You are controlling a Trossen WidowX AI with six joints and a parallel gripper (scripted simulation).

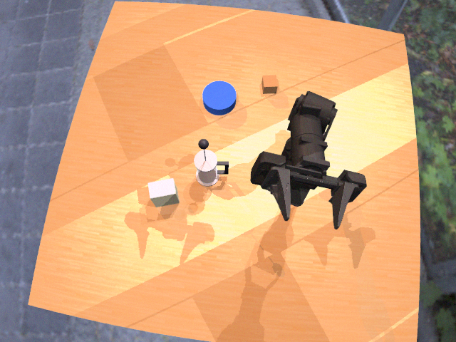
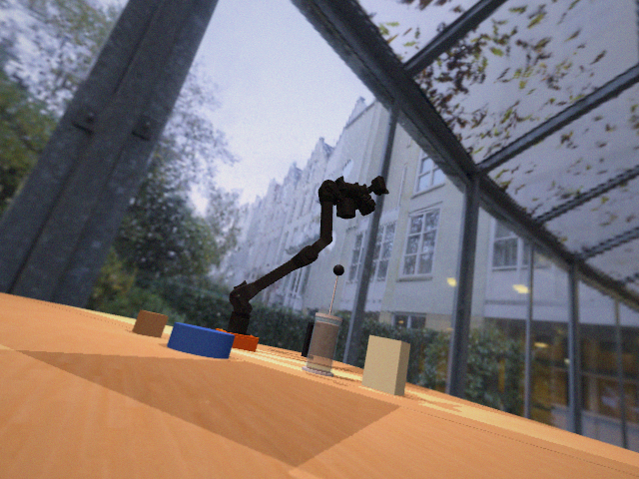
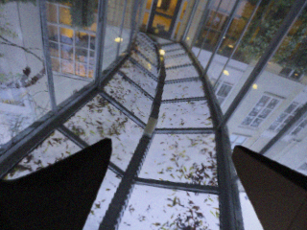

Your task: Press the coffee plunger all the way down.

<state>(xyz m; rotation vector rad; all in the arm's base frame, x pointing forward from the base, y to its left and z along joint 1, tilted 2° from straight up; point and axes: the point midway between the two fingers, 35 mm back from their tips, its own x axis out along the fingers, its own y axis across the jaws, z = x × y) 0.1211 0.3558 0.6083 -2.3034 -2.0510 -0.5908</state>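
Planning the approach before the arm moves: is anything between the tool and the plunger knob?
Nothing visible is. The open tool sits high and off to the handle side of the French press; the plunger knob stands raised with free air above it.

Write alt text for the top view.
A dark robot arm's open hand hangs empty to the right of a glass coffee press, whose plunger knob is still raised. A white block, blue disc and brown cube share the wooden table.
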